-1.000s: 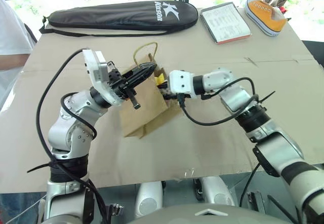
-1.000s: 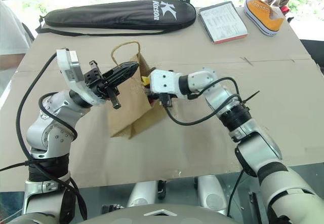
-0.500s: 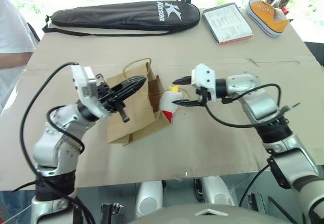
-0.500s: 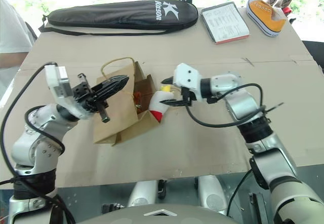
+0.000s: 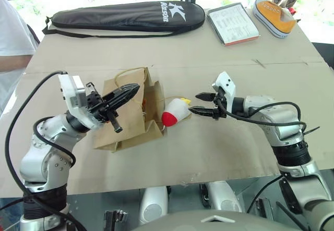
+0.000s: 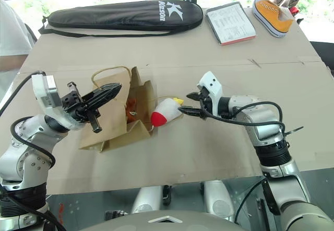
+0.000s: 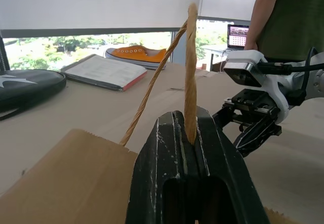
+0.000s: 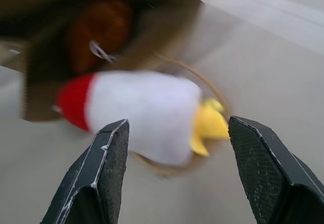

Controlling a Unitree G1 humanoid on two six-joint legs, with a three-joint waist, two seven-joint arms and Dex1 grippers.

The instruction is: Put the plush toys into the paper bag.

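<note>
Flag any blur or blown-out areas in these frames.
Right wrist view: white plush toy and paper bag smeared by motion blur, right tool fingers sharp. Left wrist view: window band overexposed, left tool and cord handle crisp. Eye views: glare washes out the top edge by the orange sneaker.

Indoor test space: cardboard-covered table (image 5: 219, 152) beside bright windows (image 7: 101, 46), laptop (image 7: 238, 35) behind a standing person (image 7: 283, 16).

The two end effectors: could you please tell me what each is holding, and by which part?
The left end effector is shut on the paper bag, pinching one cord handle. The right end effector is open and holds nothing.
</note>
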